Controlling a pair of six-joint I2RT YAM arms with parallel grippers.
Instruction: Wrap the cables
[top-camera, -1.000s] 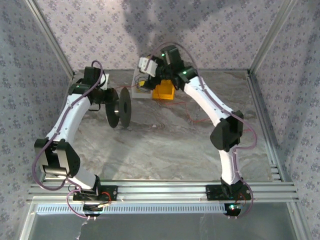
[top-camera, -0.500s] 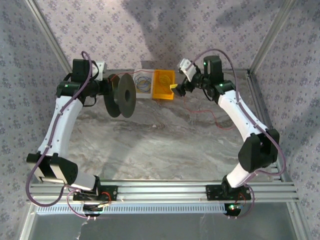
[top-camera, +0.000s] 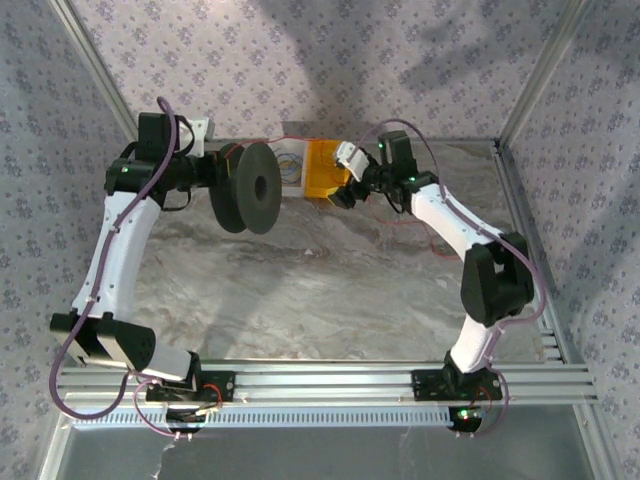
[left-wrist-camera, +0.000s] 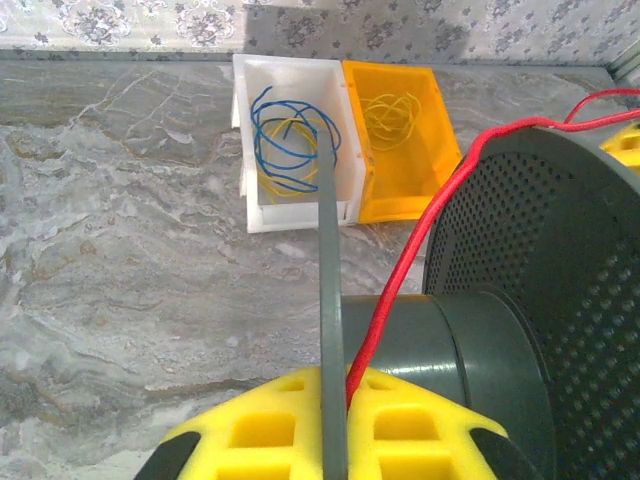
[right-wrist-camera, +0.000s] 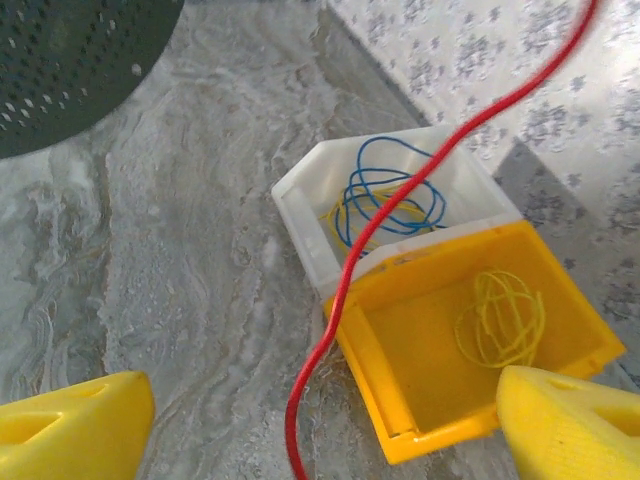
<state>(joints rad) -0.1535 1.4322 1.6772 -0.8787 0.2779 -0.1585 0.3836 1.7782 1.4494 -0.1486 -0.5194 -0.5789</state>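
The left tool (left-wrist-camera: 335, 425) is shut tight on one thin side of the black spool (left-wrist-camera: 520, 250), up at 11 o'clock on the tabletop (top-camera: 300, 290). The red cable (left-wrist-camera: 417, 240) comes out by its yellow fingers (left-wrist-camera: 250, 430), goes over the middle of the spool and runs off toward 2 o'clock. The right tool (right-wrist-camera: 320, 428) is wide open and holds nothing. The cable hangs between its fingers (right-wrist-camera: 70, 430) and is apart from both. Under it, at 12 o'clock on the tabletop, sit a white bin (right-wrist-camera: 300, 215) with blue and yellow loops (right-wrist-camera: 390, 195) and, touching it, a yellow bin (right-wrist-camera: 420, 340) with yellow loops (right-wrist-camera: 500, 320).
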